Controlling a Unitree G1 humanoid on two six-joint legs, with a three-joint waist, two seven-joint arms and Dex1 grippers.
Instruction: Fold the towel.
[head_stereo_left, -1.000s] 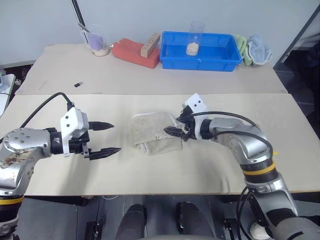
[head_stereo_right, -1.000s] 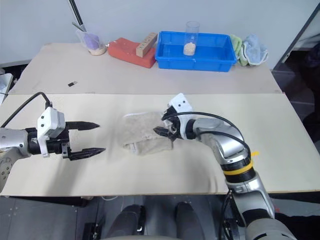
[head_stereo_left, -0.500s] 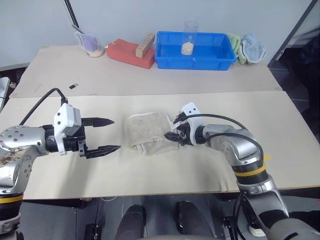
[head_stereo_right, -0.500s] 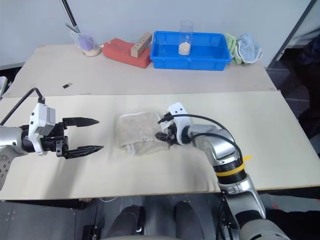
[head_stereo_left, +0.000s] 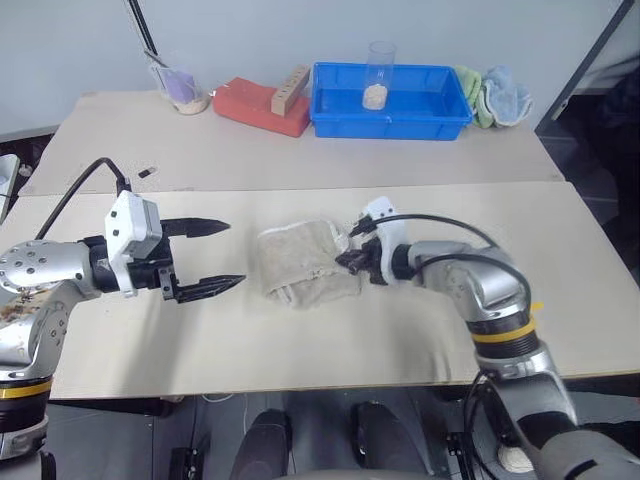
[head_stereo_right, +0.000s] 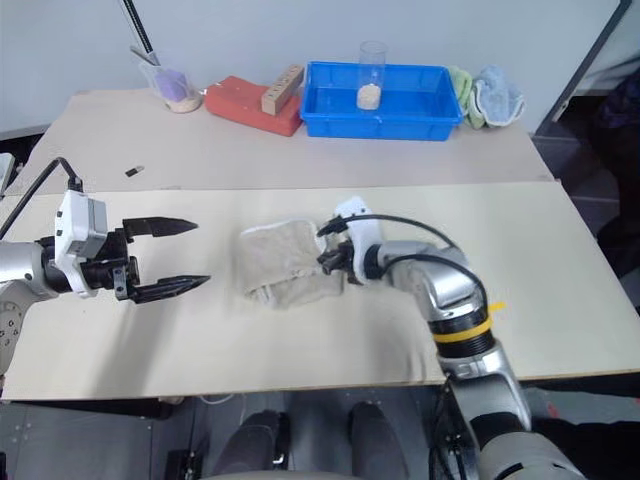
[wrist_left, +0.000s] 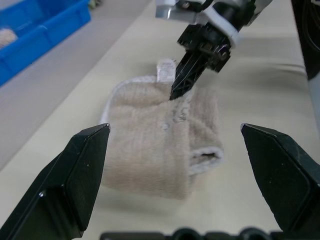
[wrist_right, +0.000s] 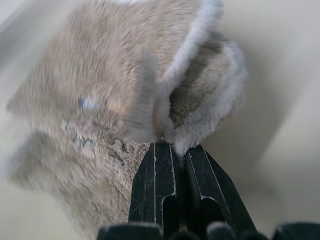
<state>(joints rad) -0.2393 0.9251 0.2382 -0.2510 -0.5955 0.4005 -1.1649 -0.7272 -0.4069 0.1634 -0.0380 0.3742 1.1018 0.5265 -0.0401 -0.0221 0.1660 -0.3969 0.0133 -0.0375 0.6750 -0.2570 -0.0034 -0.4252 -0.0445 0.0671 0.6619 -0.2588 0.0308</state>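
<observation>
The beige towel (head_stereo_left: 300, 262) lies folded in the middle of the near table, white edging along its sides. At its right edge my right gripper (head_stereo_left: 345, 262) is shut, pinching the edging; the right wrist view shows the closed fingertips (wrist_right: 167, 147) meeting a raised fold of the towel (wrist_right: 100, 100). Left of the towel, my left gripper (head_stereo_left: 235, 254) hovers open and holds nothing, pointing at the cloth. In the left wrist view its two fingers frame the towel (wrist_left: 150, 145) and the right gripper (wrist_left: 176, 92) on the far side.
On the far table stand a blue tray (head_stereo_left: 390, 125) with a glass cup (head_stereo_left: 378, 75) in it, a red block (head_stereo_left: 262, 103), a cup (head_stereo_left: 180, 90) at the left, and green and light blue cloths (head_stereo_left: 495, 95). A small dark item (head_stereo_left: 145, 172) lies near the tables' seam.
My right gripper has gone from open to shut on the towel's right edge. The left gripper has risen slightly and stays open.
</observation>
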